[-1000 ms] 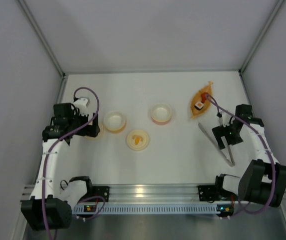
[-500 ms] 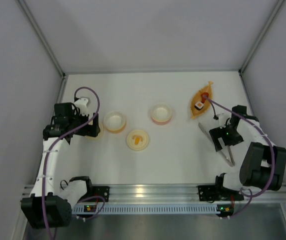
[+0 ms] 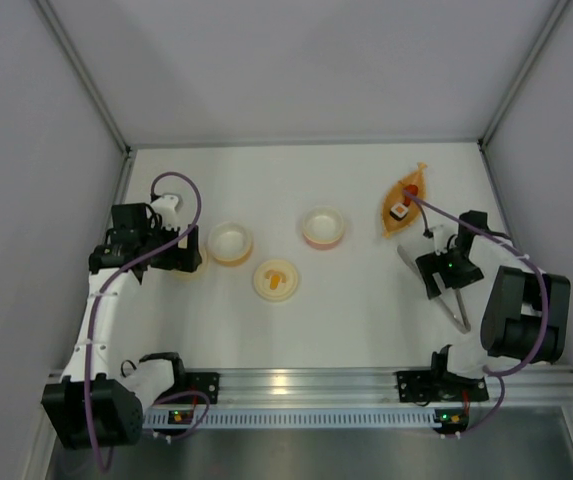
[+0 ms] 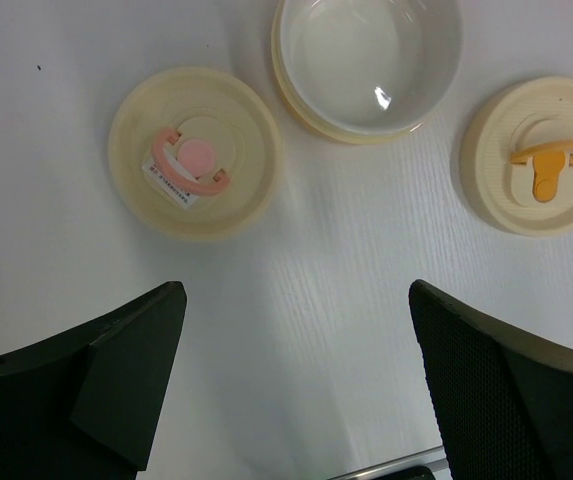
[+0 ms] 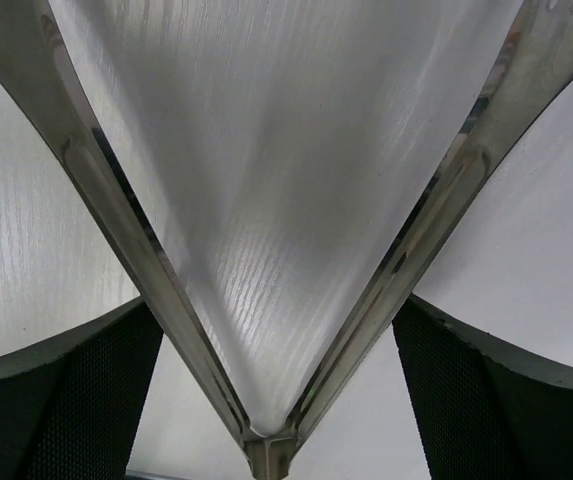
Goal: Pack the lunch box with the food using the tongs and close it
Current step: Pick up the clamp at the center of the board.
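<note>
We see a white surface walled on three sides, with both arms reaching in from the near edge. The left arm bends along the left side; its tool hangs with the fingers spread wide and nothing between them. The right tool sits low over the tongs, which lie flat on the right of the surface, their flat tips toward the far side. In the right wrist view the two silver arms form a V, and the tool's dark fingers straddle its joined end from outside, still parted. We cannot tell whether the pads touch the metal.

Just beyond the tongs' tips lies the orange leaf-shaped dish. Near the middle stand two open round boxes, well apart: the yellow-rimmed box to the left and the pink-rimmed box to the right. The lid with the orange clasp lies nearer us between them. The lid with the pink clasp lies left of the yellow-rimmed box, under the left tool.

On the dish rest the sushi roll and, just beyond it, the small red piece.
</note>
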`<control>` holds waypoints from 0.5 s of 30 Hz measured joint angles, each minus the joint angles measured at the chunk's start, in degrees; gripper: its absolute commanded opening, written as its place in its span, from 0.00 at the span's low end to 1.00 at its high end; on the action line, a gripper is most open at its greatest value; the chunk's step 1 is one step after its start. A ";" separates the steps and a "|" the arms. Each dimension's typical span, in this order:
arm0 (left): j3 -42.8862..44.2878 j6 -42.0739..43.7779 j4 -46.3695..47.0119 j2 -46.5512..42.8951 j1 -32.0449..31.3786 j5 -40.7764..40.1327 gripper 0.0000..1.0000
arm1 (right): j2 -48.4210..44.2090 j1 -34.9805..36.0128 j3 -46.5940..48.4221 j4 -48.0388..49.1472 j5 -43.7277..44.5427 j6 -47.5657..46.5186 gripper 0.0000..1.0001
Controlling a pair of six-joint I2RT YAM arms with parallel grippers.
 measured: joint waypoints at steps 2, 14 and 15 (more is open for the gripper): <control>0.00 -0.02 0.13 0.15 0.00 0.02 0.98 | 0.07 0.00 0.00 0.61 0.02 0.15 0.89; 0.00 0.00 0.31 0.22 0.00 -0.13 0.98 | 0.37 0.00 0.02 2.54 -0.22 1.05 0.54; 0.00 0.00 0.31 0.24 0.00 -0.20 0.98 | 0.31 0.00 0.00 2.64 -0.28 1.07 0.53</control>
